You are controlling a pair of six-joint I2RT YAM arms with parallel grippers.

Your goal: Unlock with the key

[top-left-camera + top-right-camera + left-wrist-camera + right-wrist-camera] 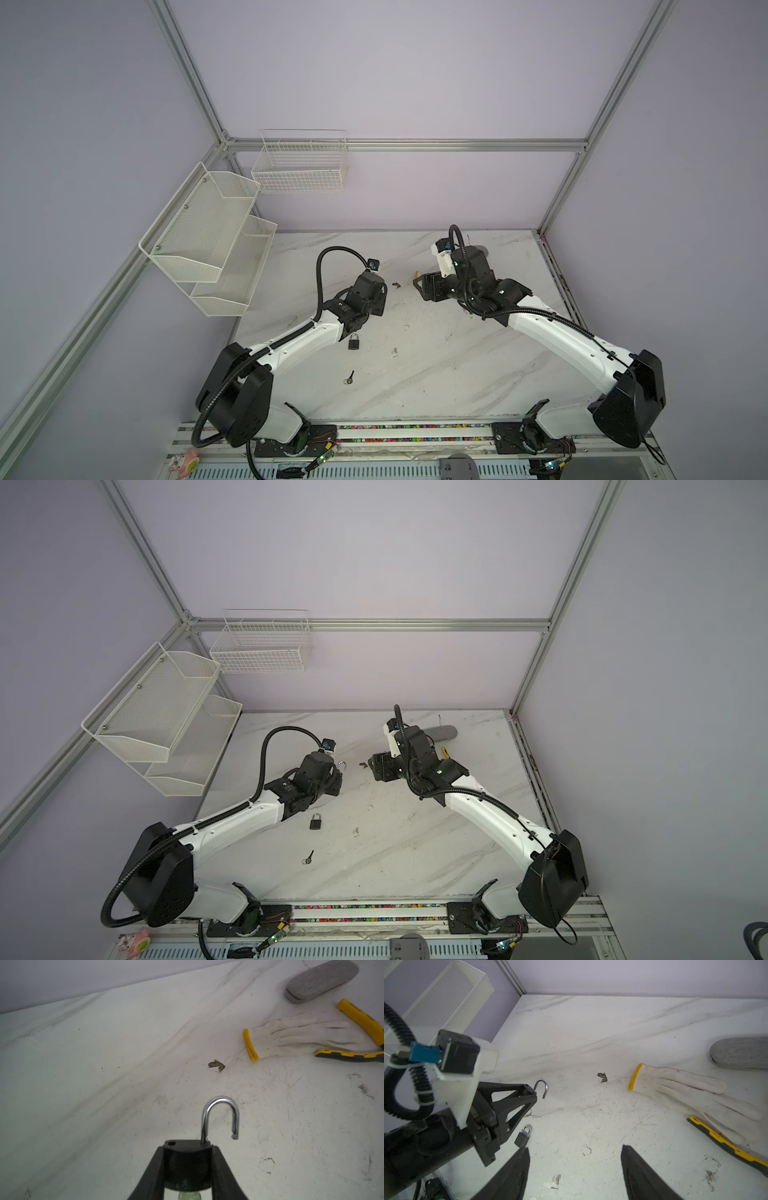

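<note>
Padlock (187, 1164) clamped between the jaws of my left gripper (188, 1149), shackle (221, 1118) standing open ahead of the tips | right gripper (575, 1148) wide, empty | step: unlock looks done, I judge | next: set it down gently

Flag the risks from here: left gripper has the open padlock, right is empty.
1. The open padlock sits only between the left gripper's fingertips; it may slip or twist.
2. The shut padlock and the loose key lie near the left arm; lowering could knock them.
3. The right gripper, open, may snag the glove.
</note>
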